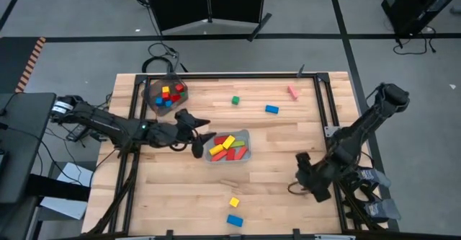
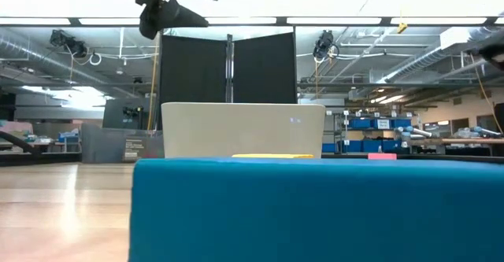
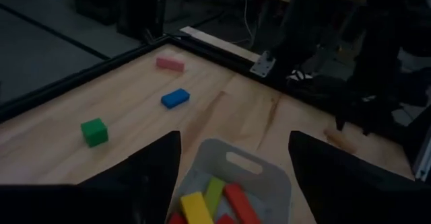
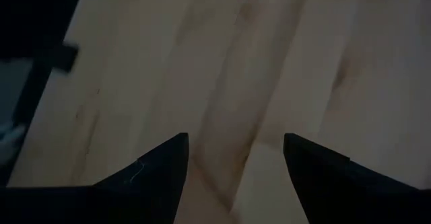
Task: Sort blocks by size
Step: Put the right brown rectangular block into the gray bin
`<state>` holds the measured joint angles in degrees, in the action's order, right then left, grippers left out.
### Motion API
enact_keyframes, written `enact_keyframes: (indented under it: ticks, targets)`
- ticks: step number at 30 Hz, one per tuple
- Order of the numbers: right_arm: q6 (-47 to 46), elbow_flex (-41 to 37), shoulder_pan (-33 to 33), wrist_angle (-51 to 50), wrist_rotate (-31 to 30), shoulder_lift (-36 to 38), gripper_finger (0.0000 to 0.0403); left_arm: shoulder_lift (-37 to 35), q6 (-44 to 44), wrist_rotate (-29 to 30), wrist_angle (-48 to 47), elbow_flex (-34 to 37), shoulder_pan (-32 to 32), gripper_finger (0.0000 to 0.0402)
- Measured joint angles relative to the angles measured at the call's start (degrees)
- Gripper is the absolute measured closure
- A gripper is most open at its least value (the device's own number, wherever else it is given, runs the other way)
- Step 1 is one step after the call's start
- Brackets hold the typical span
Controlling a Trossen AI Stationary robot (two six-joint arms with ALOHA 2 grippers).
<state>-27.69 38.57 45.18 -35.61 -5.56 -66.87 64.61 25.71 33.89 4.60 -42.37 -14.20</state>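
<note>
- Left gripper (image 1: 199, 134) hangs above the light wooden table (image 1: 180, 189), just at the left end of the clear rectangular tray (image 1: 245, 135). Fingers spread wide, nothing between them; the left wrist view shows the tray rim in the gap.
- The tray holds long bars: yellow (image 1: 229, 141), red (image 1: 239, 153) and green pieces packed together.
- Dark translucent bowl (image 1: 153, 89) at the table's back-left corner holds small cubes, red, yellow and blue (image 1: 169, 96).
- Loose on the table behind the tray: green cube (image 1: 235, 100), blue bar (image 1: 271, 109), pink bar (image 1: 293, 91), well apart from one another.
- Loose near the front edge: small yellow cube (image 1: 233, 202) with a second blue bar (image 1: 235, 220) just in front of it; that blue bar fills the low view's foreground.
- Right gripper (image 1: 308, 179) moves low at the table's right side, fingers apart over bare wood, holding nothing.
</note>
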Motion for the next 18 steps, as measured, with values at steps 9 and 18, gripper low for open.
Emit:
enact_keyframes:
  ticks: [9,18]
  targets:
    - [-2.74,0.00,6.04,0.77,2.31,-10.73,0.0149,4.25,-0.01,0.00,5.23,0.00,-2.28,0.0120]
    - [-3.40,-0.02,8.92,1.26,5.27,-16.87,0.0153,8.31,0.40,-0.04,9.24,0.00,-4.90,0.0120]
